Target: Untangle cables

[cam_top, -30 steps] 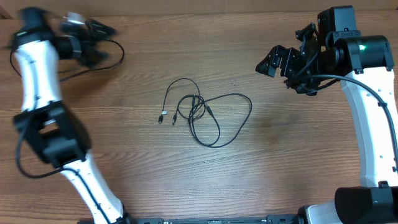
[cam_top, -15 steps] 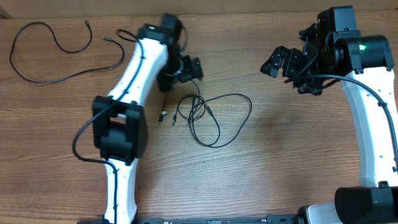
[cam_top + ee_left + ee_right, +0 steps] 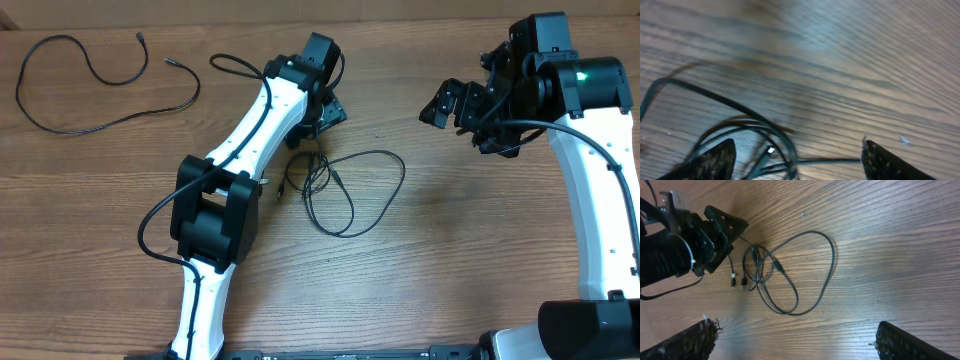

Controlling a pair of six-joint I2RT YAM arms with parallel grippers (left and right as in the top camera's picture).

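The cables (image 3: pixel 322 178) lie in a loose tangle near the middle of the table (image 3: pixel 480 260). One wide loop swings out to the right, and several narrower loops cross each other at its left end. Two small plugs (image 3: pixel 738 283) lie side by side just left of the crossing. A second cable (image 3: pixel 120 120) lies by itself, well apart at the far left corner. It is spread in an open curve and touches nothing else.

The left gripper (image 3: pixel 325 110) hangs over the far-left end of the tangle, just beside the crossing strands. In its wrist view, which is blurred, the two fingertips (image 3: pixel 715 160) stand wide apart, closing. Several strands (image 3: pixel 775 145) run between them on the wood. I cannot tell whether a finger touches a strand. The left arm (image 3: pixel 250 150), white with black joints, reaches in from the near edge and hides part of the tangle's left side.

The right gripper (image 3: pixel 445 100) is off to the right, well apart from the cables. Its jaws are released and nothing is between them. A green light (image 3: pixel 582 72) glows on the right arm.

The table is brown wood grain, and a pale strip shows beyond its far edge.
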